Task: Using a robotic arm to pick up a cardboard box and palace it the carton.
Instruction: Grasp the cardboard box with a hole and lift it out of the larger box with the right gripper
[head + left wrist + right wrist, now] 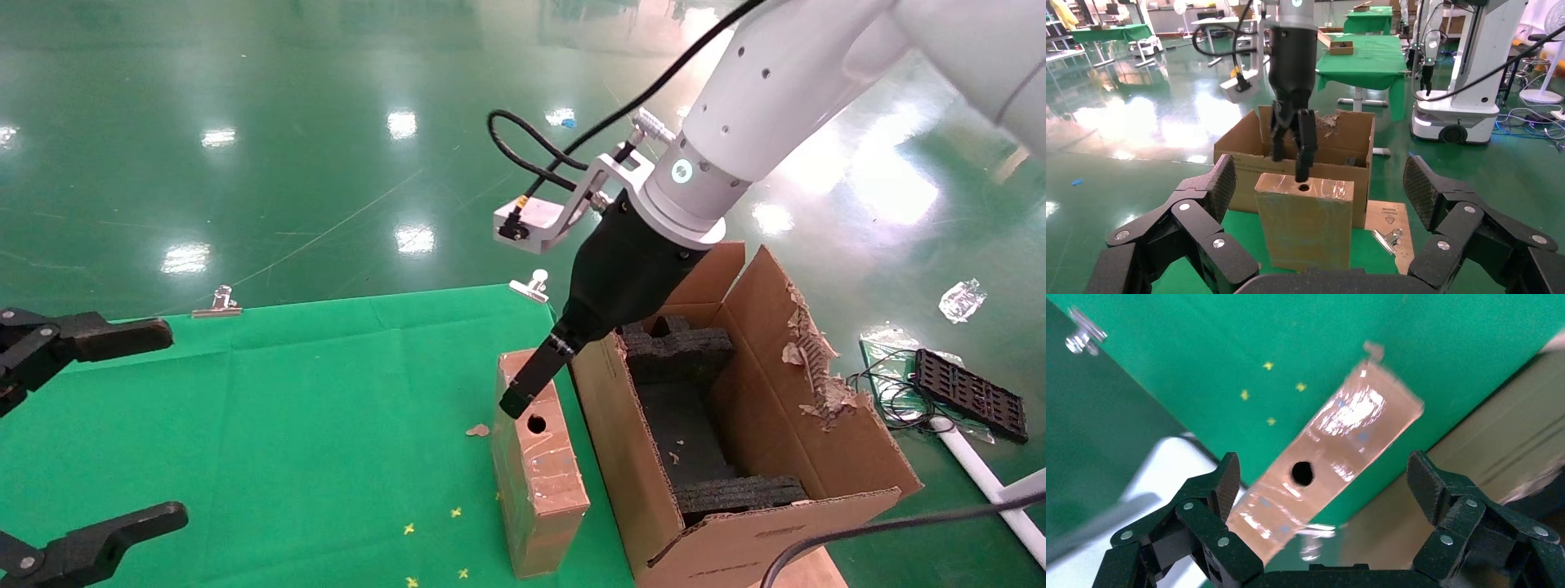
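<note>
Green cloth (pixel 310 408), binder clips (pixel 216 302) (at far edge).

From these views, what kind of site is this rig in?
Probably a robotics lab or test hall. Glossy green floor, rows of tables with green cloths, and another wheeled robot base parked behind. The right gripper hangs open over the cardboard box beside the carton.

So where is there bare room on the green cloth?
Free: the wide stretch between the left gripper and the cardboard box. Crowded: the strip where the box stands beside the carton, with the open right gripper above it.
</note>
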Available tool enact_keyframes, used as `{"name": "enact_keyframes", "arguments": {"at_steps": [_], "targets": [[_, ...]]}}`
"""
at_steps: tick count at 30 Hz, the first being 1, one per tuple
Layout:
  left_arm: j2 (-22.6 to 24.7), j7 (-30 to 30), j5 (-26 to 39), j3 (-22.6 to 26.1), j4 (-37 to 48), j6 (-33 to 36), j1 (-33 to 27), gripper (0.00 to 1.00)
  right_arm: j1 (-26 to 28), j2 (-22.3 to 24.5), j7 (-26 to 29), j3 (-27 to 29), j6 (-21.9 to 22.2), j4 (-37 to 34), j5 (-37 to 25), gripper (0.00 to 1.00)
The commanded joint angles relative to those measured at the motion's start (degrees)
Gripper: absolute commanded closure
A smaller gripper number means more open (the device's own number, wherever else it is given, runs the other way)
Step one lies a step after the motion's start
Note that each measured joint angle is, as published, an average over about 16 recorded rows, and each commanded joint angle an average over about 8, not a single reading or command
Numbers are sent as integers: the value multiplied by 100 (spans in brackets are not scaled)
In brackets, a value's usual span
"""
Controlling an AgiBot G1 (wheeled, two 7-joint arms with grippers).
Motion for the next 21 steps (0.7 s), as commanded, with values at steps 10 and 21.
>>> {"name": "enact_keyframes", "arguments": {"at_steps": [10,21], "targets": [[-2,2,-3,4,0,-2,-1,0,-239,-276,564,-552,-48,-819,468,0],[-4,4,-6,9,0,-4,-2,2,-385,-538,478,-878,-9,-1115,705,24]]}}
